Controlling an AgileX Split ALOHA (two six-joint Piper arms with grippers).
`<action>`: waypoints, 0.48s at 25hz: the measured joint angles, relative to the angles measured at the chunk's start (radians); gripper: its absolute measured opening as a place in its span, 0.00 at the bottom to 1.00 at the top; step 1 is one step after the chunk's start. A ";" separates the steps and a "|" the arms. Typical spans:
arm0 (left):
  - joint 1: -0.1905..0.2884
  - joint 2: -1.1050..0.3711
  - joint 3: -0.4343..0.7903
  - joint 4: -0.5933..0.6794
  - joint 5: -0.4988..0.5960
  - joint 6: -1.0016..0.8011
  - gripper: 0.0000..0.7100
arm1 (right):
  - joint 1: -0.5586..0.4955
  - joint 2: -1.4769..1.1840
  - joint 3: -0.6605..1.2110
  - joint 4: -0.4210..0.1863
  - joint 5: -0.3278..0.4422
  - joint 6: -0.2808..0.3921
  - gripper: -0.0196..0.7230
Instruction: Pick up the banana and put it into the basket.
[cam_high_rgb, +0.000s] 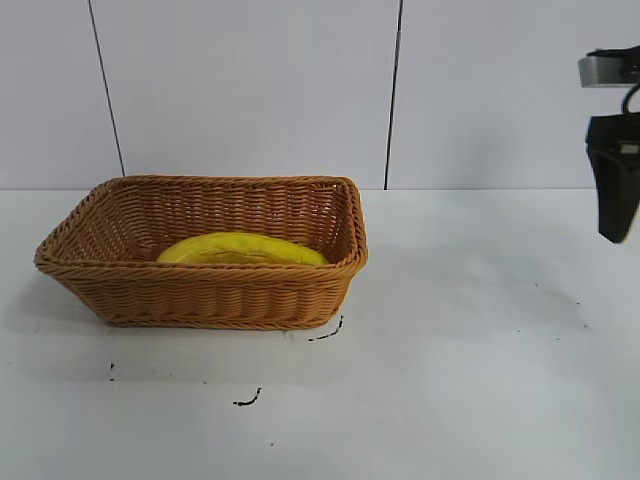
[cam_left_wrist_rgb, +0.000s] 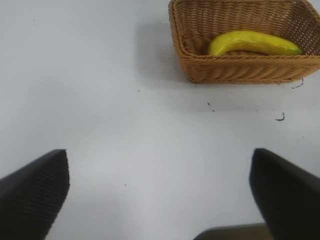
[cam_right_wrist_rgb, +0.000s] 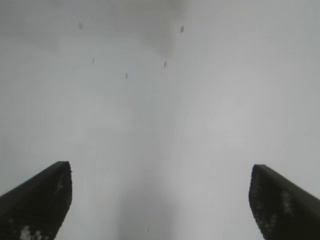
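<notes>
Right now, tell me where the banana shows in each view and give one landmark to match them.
Exterior view: the banana lies inside the wicker basket, left of centre.
Left wrist view: banana in the basket, top right, far beyond the open left claw.
Right wrist view: not in it.
Shared landmark: the basket's braided rim.

white table (cam_high_rgb: 480, 330) carries the wicker basket (cam_high_rgb: 200, 295) at its left (small black marks (cam_high_rgb: 248, 400) just beside).
</notes>
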 joint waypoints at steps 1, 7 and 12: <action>0.000 0.000 0.000 0.000 0.000 0.000 0.98 | 0.000 -0.073 0.052 0.000 -0.013 0.000 0.95; 0.000 0.000 0.000 0.000 0.000 0.000 0.98 | 0.000 -0.507 0.293 0.000 -0.159 0.000 0.95; 0.000 0.000 0.000 0.000 0.000 0.000 0.98 | 0.000 -0.866 0.301 0.008 -0.190 0.000 0.95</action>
